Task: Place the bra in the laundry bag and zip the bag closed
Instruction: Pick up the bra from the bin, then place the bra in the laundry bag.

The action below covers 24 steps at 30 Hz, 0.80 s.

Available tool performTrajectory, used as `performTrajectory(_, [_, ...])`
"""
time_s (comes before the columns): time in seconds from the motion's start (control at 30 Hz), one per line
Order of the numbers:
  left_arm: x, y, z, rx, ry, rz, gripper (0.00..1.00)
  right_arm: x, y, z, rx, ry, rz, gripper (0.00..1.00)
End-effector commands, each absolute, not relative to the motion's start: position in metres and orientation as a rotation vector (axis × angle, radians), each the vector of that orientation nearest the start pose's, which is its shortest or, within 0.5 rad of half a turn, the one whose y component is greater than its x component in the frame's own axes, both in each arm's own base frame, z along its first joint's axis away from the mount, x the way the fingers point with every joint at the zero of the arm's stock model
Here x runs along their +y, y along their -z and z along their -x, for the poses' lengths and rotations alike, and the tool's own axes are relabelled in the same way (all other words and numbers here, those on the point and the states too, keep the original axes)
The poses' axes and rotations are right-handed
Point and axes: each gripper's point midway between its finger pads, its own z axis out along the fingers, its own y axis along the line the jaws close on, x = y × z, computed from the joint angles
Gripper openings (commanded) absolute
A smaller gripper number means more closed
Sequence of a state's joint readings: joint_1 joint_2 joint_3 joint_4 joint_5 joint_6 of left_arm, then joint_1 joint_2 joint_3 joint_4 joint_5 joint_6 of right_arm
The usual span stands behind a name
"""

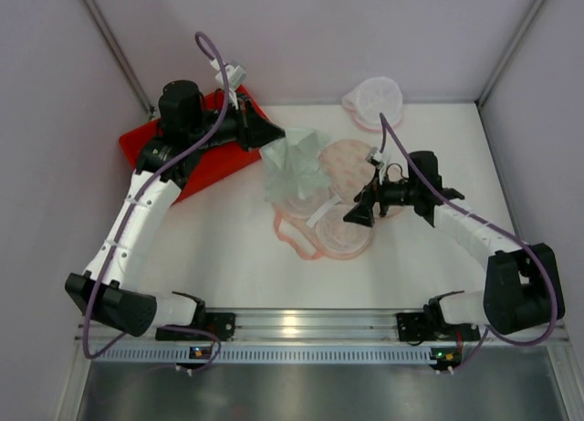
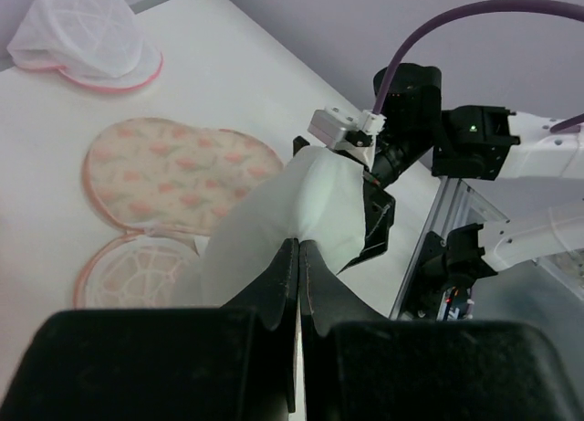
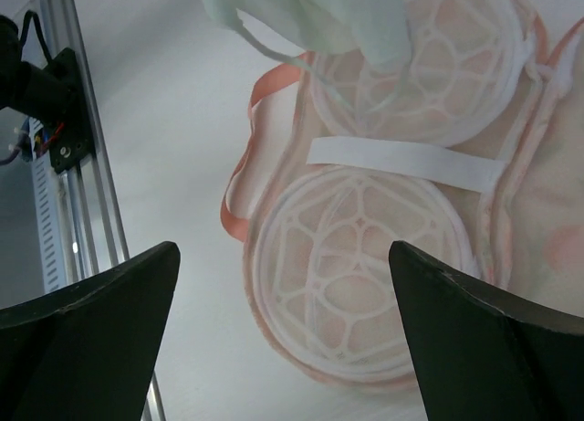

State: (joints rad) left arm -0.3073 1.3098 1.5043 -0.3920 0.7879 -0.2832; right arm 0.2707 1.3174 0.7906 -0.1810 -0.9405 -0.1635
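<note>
My left gripper (image 1: 276, 138) (image 2: 299, 247) is shut on a pale mint-green soft garment with thin straps, the bra (image 1: 297, 170) (image 2: 310, 211) (image 3: 319, 10). No black garment shows. The bra hangs lifted over the open laundry bag (image 1: 342, 238) (image 2: 137, 270) (image 3: 356, 275), which has round white mesh cups with pink edging and lies flat mid-table. A peach flowered piece (image 1: 351, 156) (image 2: 173, 179) lies joined beside the bag. My right gripper (image 1: 358, 211) (image 3: 283, 252) is open and empty, just above the near mesh cup.
A second white mesh pouch (image 1: 372, 99) (image 2: 87, 28) with pink edging lies at the back. A red tray (image 1: 205, 161) sits under the left arm at the left. A loose pink strap (image 3: 242, 165) curls left of the bag. Walls close three sides.
</note>
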Motion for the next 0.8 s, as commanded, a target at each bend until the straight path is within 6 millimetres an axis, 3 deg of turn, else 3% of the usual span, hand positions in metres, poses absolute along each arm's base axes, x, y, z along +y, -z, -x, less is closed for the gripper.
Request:
performTrajectory(0.0, [-0.247,-0.443,-0.299,1.608,1.168,-0.613,0.0,0.215,-0.185,-0.286,1.749,-1.101,0.881,1.0])
performTrajectory(0.17, [-0.254,-0.451,-0.302,1.595,1.209,-0.613,0.0,0.206,-0.188,-0.319,1.706,-1.049,0.778,1.0])
performTrajectory(0.3, [-0.259,-0.464,-0.302,1.579,1.25,-0.609,0.0,0.208,-0.198,-0.337,1.635,-1.033,0.745,0.99])
performTrajectory(0.43, [-0.267,-0.466,-0.302,1.589,1.288,-0.613,0.0,0.213,-0.194,-0.356,1.624,-1.074,0.675,0.99])
performTrajectory(0.5, [-0.27,-0.467,-0.299,1.593,1.316,-0.619,0.0,0.22,-0.207,-0.359,1.576,-1.159,0.635,0.99])
performTrajectory(0.53, [-0.273,-0.467,-0.296,1.593,1.331,-0.626,0.0,0.222,-0.201,-0.361,1.584,-1.204,0.611,0.99])
performTrajectory(0.6, [-0.275,-0.469,-0.293,1.59,1.347,-0.635,0.0,0.227,-0.209,-0.358,1.542,-1.294,0.602,1.0])
performTrajectory(0.77, [-0.277,-0.471,-0.289,1.586,1.364,-0.643,0.0,0.235,-0.252,-0.345,1.343,-1.572,0.545,1.0])
